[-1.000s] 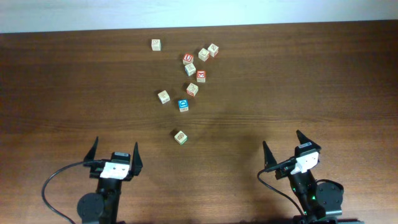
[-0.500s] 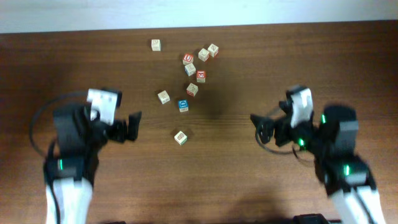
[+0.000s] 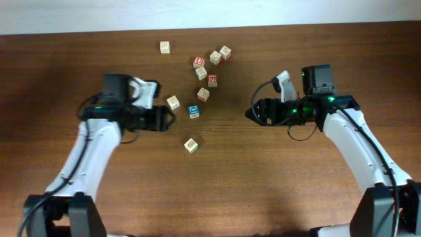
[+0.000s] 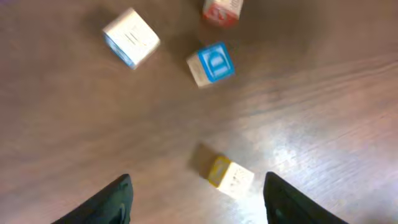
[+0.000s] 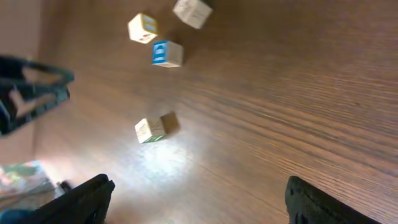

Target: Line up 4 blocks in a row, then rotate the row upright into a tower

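Several small wooden cubes lie scattered at the table's far middle. A blue-faced block (image 3: 193, 111) sits beside a pale block (image 3: 173, 102), with a lone pale block (image 3: 191, 145) nearer the front. Red-faced blocks (image 3: 212, 80) lie farther back. My left gripper (image 3: 168, 120) hovers open just left of the blue block. In the left wrist view, the pale block (image 4: 230, 177) lies ahead of my left gripper (image 4: 199, 202), with the blue block (image 4: 211, 63) beyond. My right gripper (image 3: 253, 113) is open, well right of the blocks; its view shows the blue block (image 5: 166, 53) and the lone pale block (image 5: 151, 129).
More pale cubes (image 3: 215, 57) and a second red-faced cube (image 3: 199, 62) cluster near the table's far edge, with one cube (image 3: 164, 47) apart at the back left. Bare wood (image 3: 296, 184) covers the table's front and sides. The left arm's fingers (image 5: 31, 93) show in the right wrist view.
Both arms have swung from the table's front edge up to the middle, facing each other. The left gripper now sits close to the blue block. The blocks have not moved.
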Robot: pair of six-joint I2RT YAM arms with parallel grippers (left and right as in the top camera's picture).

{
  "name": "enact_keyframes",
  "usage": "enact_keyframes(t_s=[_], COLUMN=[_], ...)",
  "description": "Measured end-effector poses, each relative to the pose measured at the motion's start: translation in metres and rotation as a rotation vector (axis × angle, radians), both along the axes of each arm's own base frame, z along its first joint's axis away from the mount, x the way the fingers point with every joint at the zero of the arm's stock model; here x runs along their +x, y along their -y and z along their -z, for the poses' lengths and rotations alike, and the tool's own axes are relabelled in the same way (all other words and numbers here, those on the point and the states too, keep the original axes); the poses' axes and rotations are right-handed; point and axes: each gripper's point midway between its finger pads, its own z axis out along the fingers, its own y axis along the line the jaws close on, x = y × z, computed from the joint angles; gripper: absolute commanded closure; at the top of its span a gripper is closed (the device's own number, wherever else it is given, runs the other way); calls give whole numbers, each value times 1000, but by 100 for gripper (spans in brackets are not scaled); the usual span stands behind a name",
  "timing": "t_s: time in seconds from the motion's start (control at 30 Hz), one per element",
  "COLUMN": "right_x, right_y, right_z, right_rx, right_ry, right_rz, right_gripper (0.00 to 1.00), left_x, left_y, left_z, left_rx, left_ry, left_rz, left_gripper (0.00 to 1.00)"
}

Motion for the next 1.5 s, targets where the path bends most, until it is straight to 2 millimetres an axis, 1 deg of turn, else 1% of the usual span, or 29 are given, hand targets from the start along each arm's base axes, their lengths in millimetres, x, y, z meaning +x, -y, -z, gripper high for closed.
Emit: enact_keyframes(t_s=[0.03,0.1,0.13,0.17,0.2,0.23,0.27,0.33,0.4,0.43,0.57,0.63,0.7,0.73,0.8,0.9,0.97,1.0,1.03,1.1,1.17,1.2,1.23,1.3,1.33,1.37,1.47,1.5], right_x=[1,3,3,4,4,4,4,4,4,4,4,4,4,4,4,5,5,5,5,5,5,5,5,5,5,5,5,5], right_y=[3,7,8,9,9,9,9,9,9,9,10,10,10,10,10,10,10,10,10,10,10,10,10,10,10,10,10,10], right_z=[2,5,5,6,6,6,7,7,7,7,7,7,7,7,7,7,7,7,7,7,7,7,7,7,7,7,7,7], right_rx=[-15,-34,-38,-44,-46,-48,-49,-48,-48,-47,-48,-48,-48,-48,-48,-44,-37,-35,-32,-30,-30,-29,-29,-29,-29,-29,-29,-29], right_ry=[-11,-21,-24,-24,-25,-27,-27,-27,-29,-31,-34,-34,-33,-34,-34,-39,-52,-58,-64,-68,-68,-68,-70,-70,-70,-70,-70,-71], right_rz=[23,52,59,63,65,68,68,69,71,73,77,78,77,78,78,86,103,109,117,121,122,122,123,124,124,124,124,124], right_gripper=[12,11,12,12,11,12,12,11,11,11,11,11,12,12,13,14,14,14,14,15,15,15,15,15,15,15,15,16], left_x=[-6,-11,-15,-22,-26,-34,-41,-49,-52,-52,-51,-48,-41,-33,-16,1,-1,-2,-2,-1,0,0,0,-5,-11,-12,-12,-8], left_y=[10,21,30,44,50,57,61,63,63,62,62,60,56,51,42,37,29,26,25,23,23,23,23,23,22,21,21,23], left_z=[5,12,18,33,42,58,70,82,89,91,92,92,92,92,90,85,86,86,86,86,86,86,86,87,88,87,87,86], left_rx=[45,106,131,165,187,223,248,282,297,306,314,327,350,374,398,373,376,379,379,378,379,381,385,397,411,415,417,407], left_ry=[-20,-38,-46,-71,-87,-111,-132,-153,-159,-160,-147,-138,-126,-114,-92,-67,-96,-108,-109,-112,-108,-105,-102,-116,-140,-146,-147,-132], left_rz=[-3,-6,22,84,127,207,270,348,394,408,430,423,374,304,124,-93,-201,-240,-262,-294,-296,-287,-274,-236,-223,-218,-212,-214], left_gripper=[38,32,25,23,23,23,25,29,48,59,63,63,59,58,60,60,58,54,52,51,59,61,68,75,76,77,76,76])
